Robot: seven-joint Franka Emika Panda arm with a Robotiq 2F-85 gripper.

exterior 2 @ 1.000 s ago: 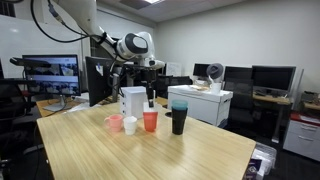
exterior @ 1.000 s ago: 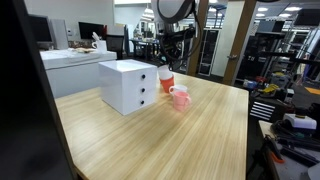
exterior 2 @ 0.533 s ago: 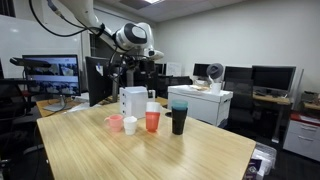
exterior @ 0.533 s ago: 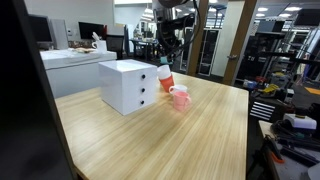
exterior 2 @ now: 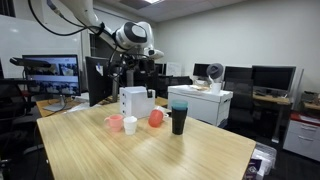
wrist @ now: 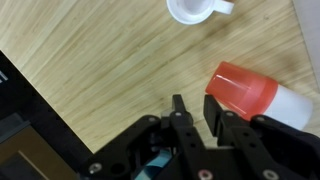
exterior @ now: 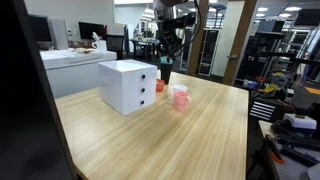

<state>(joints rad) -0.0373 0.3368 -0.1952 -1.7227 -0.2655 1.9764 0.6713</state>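
Note:
My gripper (wrist: 196, 105) hangs above the wooden table (wrist: 90, 60), its jaws a narrow gap apart with only bare wood showing between them. In both exterior views it (exterior: 166, 66) (exterior 2: 150, 80) stands well above the cups. Just below it a red cup (wrist: 245, 92) lies tilted on its side, a white part showing at its right end. In the exterior views the red cup (exterior: 160, 87) (exterior 2: 156, 118) leans beside the white drawer box (exterior: 128, 85). A white mug (wrist: 192, 9) stands further off.
A pink mug (exterior: 181, 98) (exterior 2: 114, 123), a white cup (exterior 2: 130, 125) and a black cup with a teal rim (exterior 2: 179, 118) stand near the red cup. The drawer box (exterior 2: 135, 100) sits behind them. Desks with monitors ring the table.
The gripper rose away from the red cup and its jaws parted a little. The red cup, upright half a second ago, now lies tipped over.

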